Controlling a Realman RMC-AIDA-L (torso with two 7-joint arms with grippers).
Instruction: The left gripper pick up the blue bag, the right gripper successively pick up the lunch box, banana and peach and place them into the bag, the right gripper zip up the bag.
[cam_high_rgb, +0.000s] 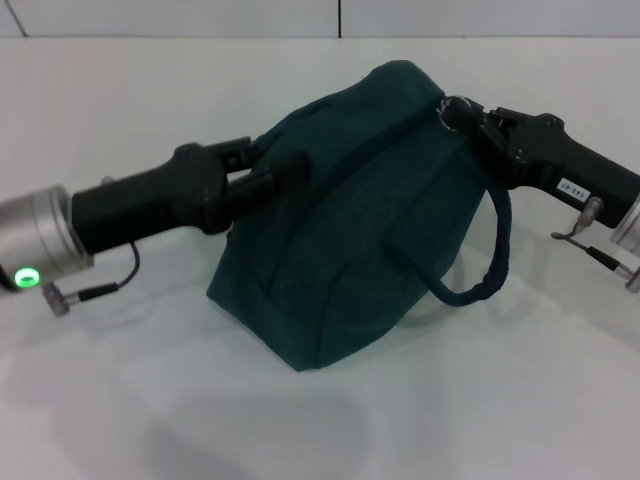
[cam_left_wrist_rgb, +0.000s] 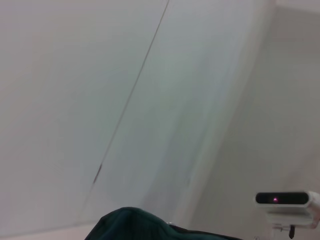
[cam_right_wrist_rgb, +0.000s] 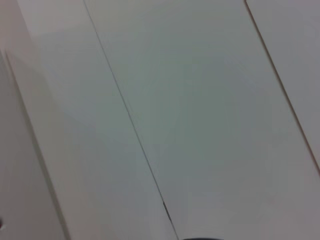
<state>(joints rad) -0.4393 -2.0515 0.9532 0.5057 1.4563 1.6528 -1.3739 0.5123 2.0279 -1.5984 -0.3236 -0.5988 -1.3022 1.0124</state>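
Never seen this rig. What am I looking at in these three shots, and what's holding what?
It is a two-armed robot. The head view looks down from a camera on its head; the other two come from cameras on its wrists and show mostly pale wall panels.

On the white table sits a blue bag, zipped closed as far as I can see. The left end effector is letting go of the bag's side near the top. The right end effector is at the silver zipper ring on the bag's upper right end. One loop handle hangs free. No food is visible outside the bag.
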